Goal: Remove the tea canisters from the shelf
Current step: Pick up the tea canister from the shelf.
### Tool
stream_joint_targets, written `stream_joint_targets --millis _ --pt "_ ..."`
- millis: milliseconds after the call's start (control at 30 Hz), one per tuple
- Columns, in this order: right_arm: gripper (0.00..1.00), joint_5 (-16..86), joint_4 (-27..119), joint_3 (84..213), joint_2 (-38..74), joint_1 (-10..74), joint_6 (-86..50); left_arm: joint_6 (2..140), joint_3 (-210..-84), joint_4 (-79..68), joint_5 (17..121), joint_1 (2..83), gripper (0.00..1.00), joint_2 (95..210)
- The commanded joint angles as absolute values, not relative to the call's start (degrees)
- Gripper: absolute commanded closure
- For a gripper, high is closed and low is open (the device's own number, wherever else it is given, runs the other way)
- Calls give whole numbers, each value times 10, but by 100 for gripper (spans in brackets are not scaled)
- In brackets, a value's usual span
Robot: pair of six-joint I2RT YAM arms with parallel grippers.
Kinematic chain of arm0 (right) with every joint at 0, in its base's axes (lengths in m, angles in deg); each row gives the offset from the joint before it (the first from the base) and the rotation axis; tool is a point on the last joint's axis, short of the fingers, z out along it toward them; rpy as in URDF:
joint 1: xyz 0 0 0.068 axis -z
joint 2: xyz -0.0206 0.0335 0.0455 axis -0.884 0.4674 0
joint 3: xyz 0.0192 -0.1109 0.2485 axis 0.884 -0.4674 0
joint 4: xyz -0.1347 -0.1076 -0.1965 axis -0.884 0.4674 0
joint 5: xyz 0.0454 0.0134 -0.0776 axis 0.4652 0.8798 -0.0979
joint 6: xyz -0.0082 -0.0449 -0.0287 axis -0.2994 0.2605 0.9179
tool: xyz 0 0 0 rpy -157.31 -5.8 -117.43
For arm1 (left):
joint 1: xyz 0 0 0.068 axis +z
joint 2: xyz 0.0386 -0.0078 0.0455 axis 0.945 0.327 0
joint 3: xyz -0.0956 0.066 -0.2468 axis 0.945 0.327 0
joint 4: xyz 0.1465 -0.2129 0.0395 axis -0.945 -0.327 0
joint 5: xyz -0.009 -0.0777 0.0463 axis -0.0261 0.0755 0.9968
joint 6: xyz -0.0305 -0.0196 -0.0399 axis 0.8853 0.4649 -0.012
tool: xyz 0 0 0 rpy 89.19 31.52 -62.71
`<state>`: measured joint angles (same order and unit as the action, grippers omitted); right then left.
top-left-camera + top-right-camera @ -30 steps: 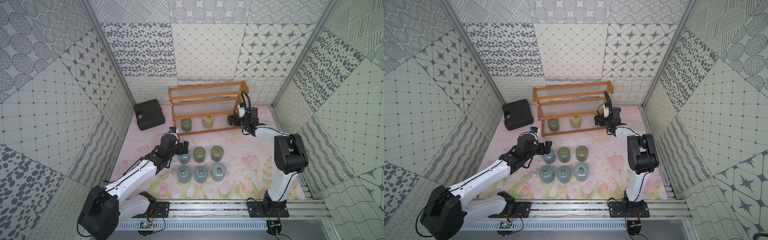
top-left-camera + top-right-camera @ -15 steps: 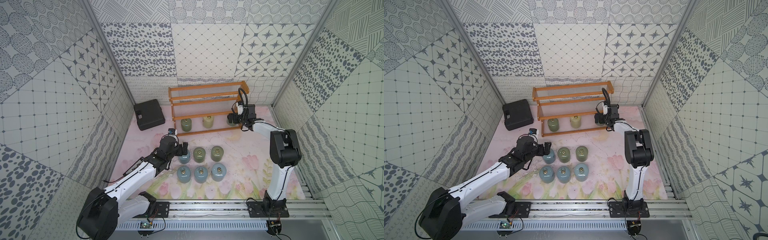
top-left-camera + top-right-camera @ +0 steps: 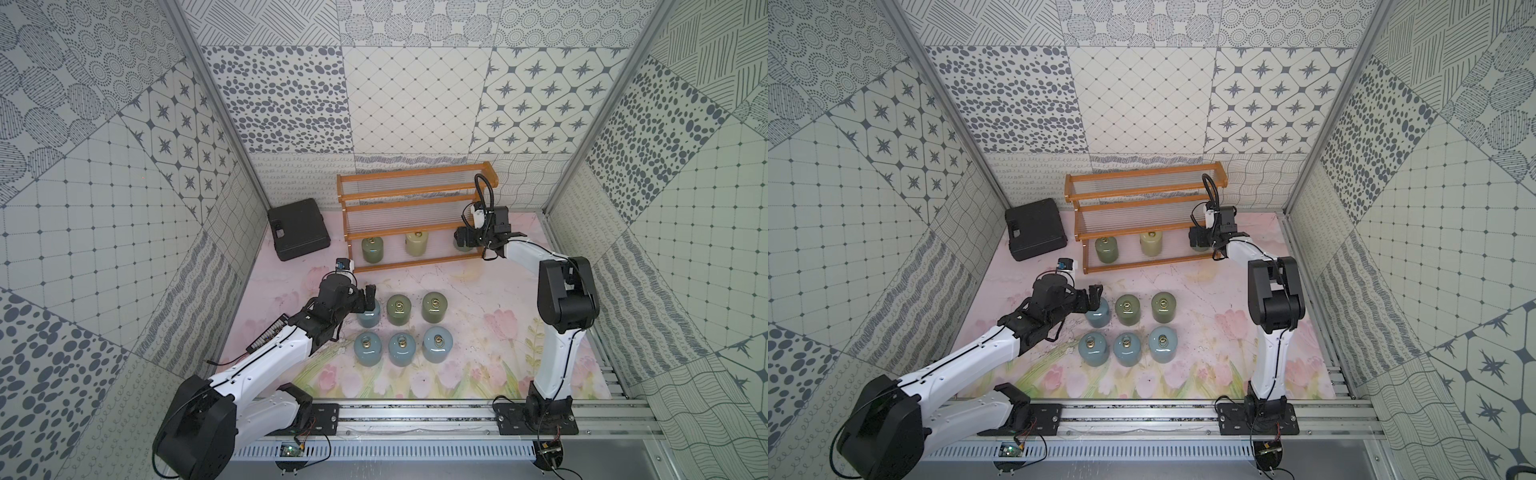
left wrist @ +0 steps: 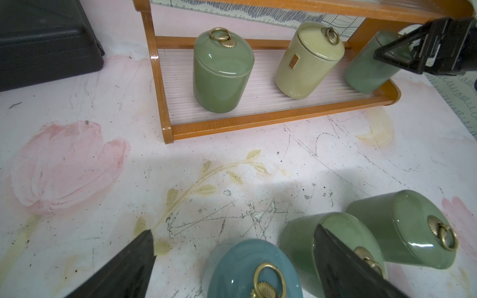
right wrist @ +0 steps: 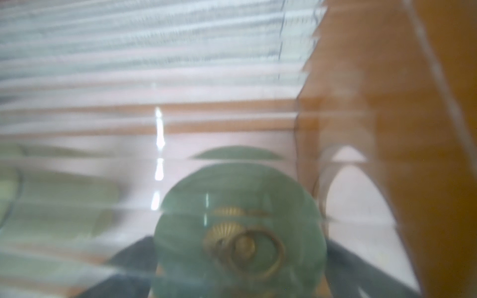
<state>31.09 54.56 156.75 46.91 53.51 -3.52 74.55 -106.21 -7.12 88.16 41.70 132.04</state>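
Reaching into the shelf's (image 4: 258, 121) lowest tier, the right gripper (image 3: 464, 240) is now straddling the end sage canister (image 4: 366, 67), jaws spread. Before the shelf, the left gripper (image 4: 232, 229) is standing wide open over a delivered blue canister (image 4: 247, 265). Three are still waiting there.

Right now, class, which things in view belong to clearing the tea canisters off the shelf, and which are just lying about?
Belong: shelf; green canister, pale yellow canister and third green canister on its bottom tier; six canisters standing on the table.
Lying about: black case.
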Motion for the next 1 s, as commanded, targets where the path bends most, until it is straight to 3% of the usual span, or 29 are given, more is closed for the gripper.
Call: stream_joint_targets --millis 0,333,967 --pt "0 305 514 1592 477 532 -36 752 -1060 -49 887 418 0 1313" --pt "18 291 473 1539 439 523 -23 757 -1050 -51 887 418 0 1302" --pt "18 326 464 1468 350 519 -28 765 -1047 -50 878 418 0 1299"
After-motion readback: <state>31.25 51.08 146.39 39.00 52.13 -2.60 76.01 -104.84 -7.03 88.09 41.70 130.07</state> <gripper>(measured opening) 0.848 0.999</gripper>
